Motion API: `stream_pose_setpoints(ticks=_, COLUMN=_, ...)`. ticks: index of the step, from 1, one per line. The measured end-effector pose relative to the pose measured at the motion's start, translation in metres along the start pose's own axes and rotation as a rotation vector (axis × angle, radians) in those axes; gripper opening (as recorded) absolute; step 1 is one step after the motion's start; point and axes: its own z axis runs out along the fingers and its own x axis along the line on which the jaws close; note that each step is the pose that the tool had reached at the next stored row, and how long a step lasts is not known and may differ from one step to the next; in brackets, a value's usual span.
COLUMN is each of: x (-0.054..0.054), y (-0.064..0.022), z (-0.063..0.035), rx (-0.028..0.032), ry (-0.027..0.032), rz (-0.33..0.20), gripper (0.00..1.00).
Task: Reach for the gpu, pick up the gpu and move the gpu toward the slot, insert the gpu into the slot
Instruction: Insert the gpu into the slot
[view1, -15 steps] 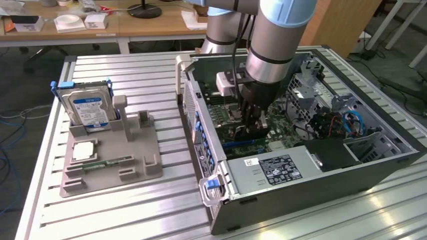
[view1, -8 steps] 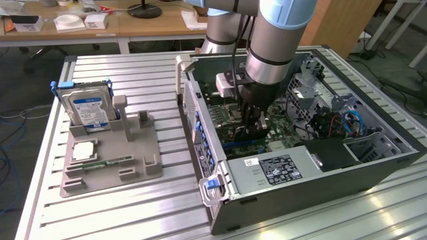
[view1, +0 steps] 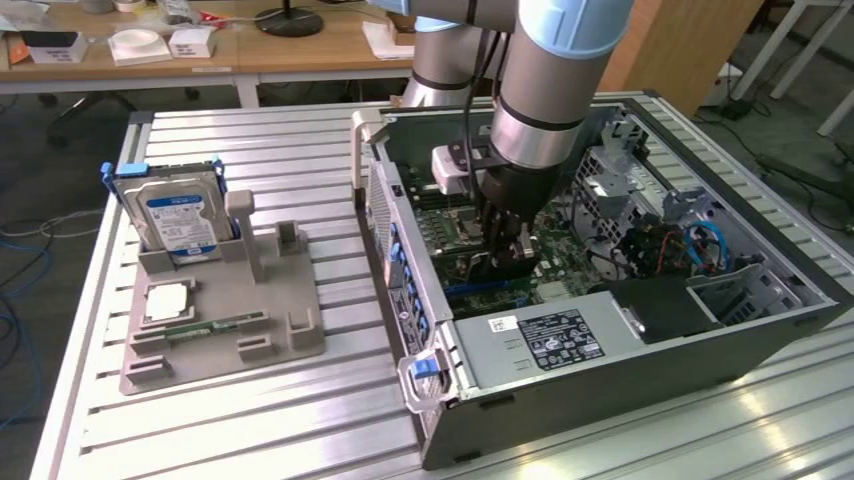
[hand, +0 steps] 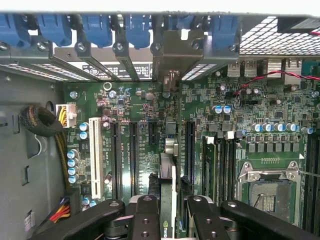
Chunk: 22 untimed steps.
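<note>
My claw (hand: 169, 220) grips the gpu (hand: 168, 170) edge-on above the motherboard (hand: 125, 100); insertion step, requiring square alignment over 1 slot (hand: 189, 150)

Nvidia-style logo, partly legible, on the edge of the gpu (hand: 169, 220). Dense print, too small to read, on the white sticker of the power supply (view1: 554, 338), the hard drive's blue label (view1: 178, 222), and the motherboard (hand: 150, 100) silkscreen.

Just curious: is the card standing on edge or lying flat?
On edge: the gpu stands upright between the tool fingers, above the motherboard.
</note>
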Motion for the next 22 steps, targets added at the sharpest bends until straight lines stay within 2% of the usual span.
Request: stream_pose_setpoints(ticks=22, x=0.0002, y=0.0018, z=0.0035, rx=-0.0001, ry=0.0002, rz=0.000, gripper=0.26)
